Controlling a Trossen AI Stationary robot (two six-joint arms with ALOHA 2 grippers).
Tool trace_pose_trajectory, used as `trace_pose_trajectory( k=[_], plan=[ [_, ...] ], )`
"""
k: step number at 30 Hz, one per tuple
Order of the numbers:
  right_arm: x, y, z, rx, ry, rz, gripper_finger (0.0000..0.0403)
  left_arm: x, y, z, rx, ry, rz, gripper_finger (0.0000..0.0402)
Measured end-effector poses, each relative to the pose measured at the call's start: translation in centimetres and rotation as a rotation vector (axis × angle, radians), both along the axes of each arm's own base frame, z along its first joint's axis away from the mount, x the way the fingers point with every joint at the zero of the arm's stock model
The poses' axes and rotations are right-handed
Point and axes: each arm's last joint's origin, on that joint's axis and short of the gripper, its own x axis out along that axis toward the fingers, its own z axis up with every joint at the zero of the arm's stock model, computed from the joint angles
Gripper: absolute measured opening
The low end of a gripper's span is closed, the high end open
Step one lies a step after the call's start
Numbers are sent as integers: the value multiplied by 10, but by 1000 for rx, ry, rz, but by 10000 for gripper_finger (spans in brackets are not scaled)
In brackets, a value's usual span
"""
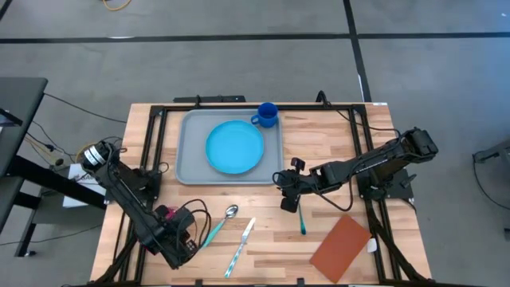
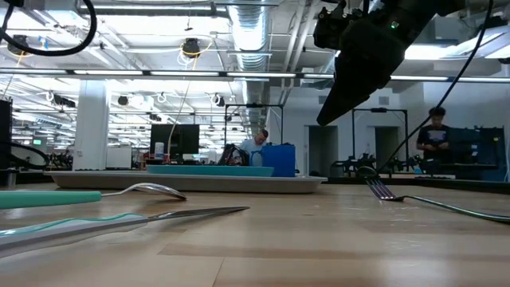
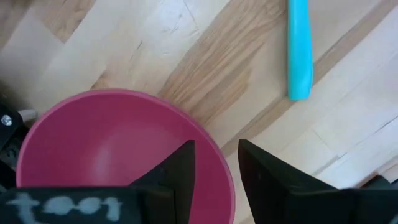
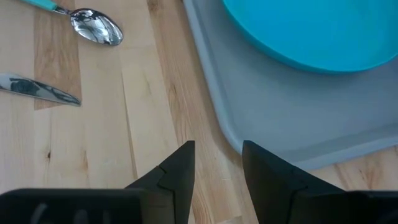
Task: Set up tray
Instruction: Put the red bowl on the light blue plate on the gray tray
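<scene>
Wooden surface [image 1: 335, 135] carries everything. Tray [image 1: 191, 159] sits far-centre, light grey-blue, raised rim, already loaded with the round blue plate [image 1: 234, 147]; blue cup [image 1: 267, 115] stands at its far right corner, whether on the rim or just off it cannot be told. Rust-brown napkin [image 1: 341, 248] lies near right, well apart from the tray. Cutlery not yet on the tray: spoon [image 1: 218, 224] and knife [image 1: 240, 246], both teal-handled, near centre; fork [image 1: 301, 218] just near of the right gripper. Right gripper [image 1: 288, 191] hangs beside the tray's near right corner, jaws spread, nothing between them, tips above bare wood at the rim. Left gripper [image 1: 185, 241] at near left, jaws spread, straddling the edge of a pink bowl [image 3: 118, 155] at the lower left of its wrist view; no pinch visible. Judgement: plate step done, bowl or cutlery next. Likely call: left jaws close on the bowl rim and carry it far toward the tray, clearing the spoon handle close by. Writing: pale marks on the left gripper body in its wrist view, not legible. No brands readable elsewhere.
</scene>
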Motion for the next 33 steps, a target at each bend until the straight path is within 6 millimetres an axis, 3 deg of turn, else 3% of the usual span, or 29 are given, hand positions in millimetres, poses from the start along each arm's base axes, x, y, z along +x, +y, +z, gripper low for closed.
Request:
trace_pose_trajectory(
  k=[4,17,20,24,29,33],
  plan=[
    [0,0,0,0,0,0,124,-1,-4,-4,10,-8,7,112],
    [0,0,0,0,-1,0,124,7,-18,-44,86,127,-96,108],
    [0,0,0,0,-1,0,124,10,-17,-43,70,148,-123,83],
    [0,0,0,0,0,0,124,15,-15,-40,31,170,-187,16],
    [0,0,0,0,1,0,124,29,-12,-33,-16,149,-189,3],
    [-1,0,-1,1,10,2,124,51,-10,-7,-32,62,-242,2]
  ],
)
